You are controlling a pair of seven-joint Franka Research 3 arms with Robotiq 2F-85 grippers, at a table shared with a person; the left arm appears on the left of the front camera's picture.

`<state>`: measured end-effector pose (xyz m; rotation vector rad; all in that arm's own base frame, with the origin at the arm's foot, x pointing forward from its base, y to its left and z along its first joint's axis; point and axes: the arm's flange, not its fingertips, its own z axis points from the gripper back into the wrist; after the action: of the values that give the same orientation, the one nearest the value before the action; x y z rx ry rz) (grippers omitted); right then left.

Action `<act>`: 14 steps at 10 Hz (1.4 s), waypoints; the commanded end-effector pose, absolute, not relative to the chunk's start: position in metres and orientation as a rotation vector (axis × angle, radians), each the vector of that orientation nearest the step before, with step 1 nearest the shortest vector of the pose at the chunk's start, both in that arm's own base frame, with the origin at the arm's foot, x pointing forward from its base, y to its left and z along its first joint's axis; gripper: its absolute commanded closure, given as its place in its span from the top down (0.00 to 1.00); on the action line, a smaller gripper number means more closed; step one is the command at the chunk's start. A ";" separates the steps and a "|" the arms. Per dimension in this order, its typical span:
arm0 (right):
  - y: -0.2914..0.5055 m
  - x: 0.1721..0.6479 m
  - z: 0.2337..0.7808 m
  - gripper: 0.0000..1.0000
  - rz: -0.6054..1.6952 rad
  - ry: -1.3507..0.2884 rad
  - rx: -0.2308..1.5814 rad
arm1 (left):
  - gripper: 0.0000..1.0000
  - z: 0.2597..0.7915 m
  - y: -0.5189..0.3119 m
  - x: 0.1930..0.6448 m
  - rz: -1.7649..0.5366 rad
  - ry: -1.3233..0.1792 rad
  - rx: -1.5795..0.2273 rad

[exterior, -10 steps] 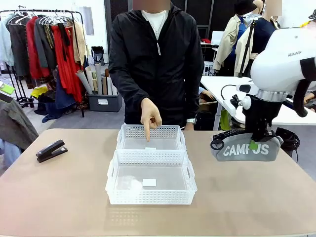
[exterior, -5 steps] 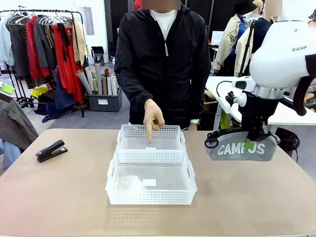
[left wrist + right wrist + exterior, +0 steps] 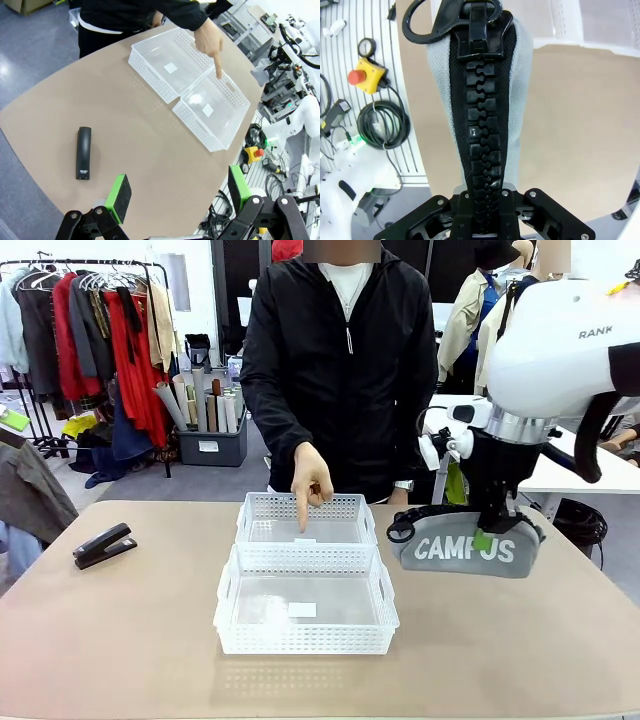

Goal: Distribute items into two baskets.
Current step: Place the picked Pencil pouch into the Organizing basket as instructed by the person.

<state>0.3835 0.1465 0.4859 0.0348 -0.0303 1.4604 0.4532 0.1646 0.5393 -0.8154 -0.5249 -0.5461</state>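
My right gripper [image 3: 487, 538] is shut on the top of the grey "CAMPUS" pouch [image 3: 455, 550], which hangs well above the table to the right of the two baskets. From the right wrist the pouch's [image 3: 520, 85] black zip runs up from my right gripper [image 3: 482, 200]. The near white basket [image 3: 305, 640] and the far one [image 3: 305, 506] stand end to end at mid-table. A person's hand [image 3: 308, 475] points a finger down into the far basket. The black stapler [image 3: 103, 545] lies at the table's left, below my open left gripper [image 3: 177, 192].
The left wrist view shows the stapler [image 3: 84, 152] and both baskets [image 3: 200, 130] on the tan table [image 3: 125, 125], with its edge close by. A person in a black jacket [image 3: 340, 370] stands at the far side. Bare tabletop lies on both sides of the baskets.
My right gripper has carried the pouch leftward, closer to the baskets. The person has shifted slightly right, finger still pointing into the far basket.
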 end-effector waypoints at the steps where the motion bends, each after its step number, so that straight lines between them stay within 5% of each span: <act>1: 0.167 0.380 0.497 0.00 1.431 -0.012 0.049 | 1.00 0.541 0.164 0.452 -0.547 -0.531 -0.815; 14: 0.302 0.389 0.486 0.00 1.459 -0.031 0.112 | 1.00 0.541 0.164 0.452 -0.547 -0.531 -0.815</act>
<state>0.3861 0.2901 0.4841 0.0948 -0.0204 1.4828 0.4532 0.1646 0.5394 -0.8154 -0.5250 -0.5462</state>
